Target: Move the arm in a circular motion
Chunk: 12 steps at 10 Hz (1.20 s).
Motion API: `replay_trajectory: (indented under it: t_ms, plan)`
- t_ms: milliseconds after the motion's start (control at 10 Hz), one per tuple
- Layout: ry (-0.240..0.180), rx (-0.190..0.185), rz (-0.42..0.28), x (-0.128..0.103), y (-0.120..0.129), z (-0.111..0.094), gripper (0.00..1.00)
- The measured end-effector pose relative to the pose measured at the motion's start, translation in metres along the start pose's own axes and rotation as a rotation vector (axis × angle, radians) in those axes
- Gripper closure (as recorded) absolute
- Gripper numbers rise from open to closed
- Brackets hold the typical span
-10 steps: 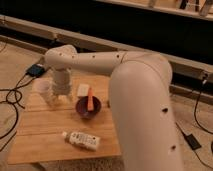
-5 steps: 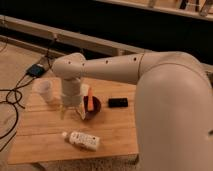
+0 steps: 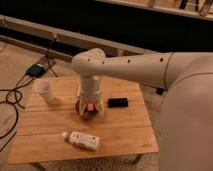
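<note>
Arm [image 3: 130, 65] mid-sweep above the table [image 3: 125, 130].
Gripper [image 3: 90, 107], state unclear, has swung rightward to hang over the bowl [image 3: 89, 113]; the circle appears under way.

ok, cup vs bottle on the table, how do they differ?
The cup stands upright at the table's far left corner; the bottle lies on its side near the front edge. The cup is short, plain and open-topped; the bottle is long and carries a label with dark markings. Both are whitish and lie clear of the gripper, which hangs over a dark bowl mid-table at the end of the arm.
</note>
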State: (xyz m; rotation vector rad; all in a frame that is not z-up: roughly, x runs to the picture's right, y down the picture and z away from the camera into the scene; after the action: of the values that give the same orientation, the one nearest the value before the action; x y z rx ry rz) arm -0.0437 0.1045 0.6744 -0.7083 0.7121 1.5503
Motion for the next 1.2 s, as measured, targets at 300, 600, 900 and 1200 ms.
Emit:
replay_trajectory:
  t_ms: [300, 600, 900, 1200]
  plan:
    - [-0.029, 0.035, 0.023, -0.033, -0.024, -0.004, 0.35]
    - [-0.056, 0.077, -0.001, -0.071, -0.023, -0.001, 0.35]
    - [-0.083, 0.092, -0.030, -0.107, -0.010, -0.002, 0.35]
    - [-0.086, 0.091, -0.036, -0.111, -0.008, -0.002, 0.35]
